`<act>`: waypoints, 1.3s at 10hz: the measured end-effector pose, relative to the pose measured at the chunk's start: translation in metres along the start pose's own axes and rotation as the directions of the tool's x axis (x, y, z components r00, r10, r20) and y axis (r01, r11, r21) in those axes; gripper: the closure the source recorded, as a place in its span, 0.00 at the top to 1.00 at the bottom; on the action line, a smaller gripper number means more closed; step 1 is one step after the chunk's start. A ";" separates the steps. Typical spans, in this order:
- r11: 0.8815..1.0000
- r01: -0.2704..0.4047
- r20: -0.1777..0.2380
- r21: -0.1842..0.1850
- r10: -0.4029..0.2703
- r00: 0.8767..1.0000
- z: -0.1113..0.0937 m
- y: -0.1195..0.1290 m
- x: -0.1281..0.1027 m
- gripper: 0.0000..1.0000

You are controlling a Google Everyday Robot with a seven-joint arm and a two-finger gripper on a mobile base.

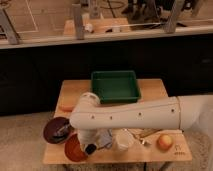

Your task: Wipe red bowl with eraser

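Note:
The red bowl [73, 149] sits at the table's front left, its right side partly covered by my arm. My gripper [91, 148] hangs down from the white forearm [130, 117] and hovers above the bowl's right rim. It is shut on a small dark block, the eraser [92, 149], which hovers over the rim there. The fingers are mostly hidden behind the wrist.
A darker maroon dish [55, 129] with a utensil lies just left of the bowl. A green tray [115, 86] stands at the back of the wooden table [155, 90]. A white cup [122, 139], metal utensils [145, 135] and an orange fruit [165, 142] lie to the right.

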 end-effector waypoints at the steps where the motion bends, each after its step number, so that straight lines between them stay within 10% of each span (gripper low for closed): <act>1: 1.000 -0.002 -0.009 0.003 0.002 1.000 -0.002 -0.001 0.004 0.15; 9: 0.996 0.075 -0.030 0.052 -0.073 0.997 -0.004 -0.058 0.017 0.15; 13: 0.991 0.121 -0.004 0.057 -0.121 0.993 0.000 -0.066 -0.019 0.15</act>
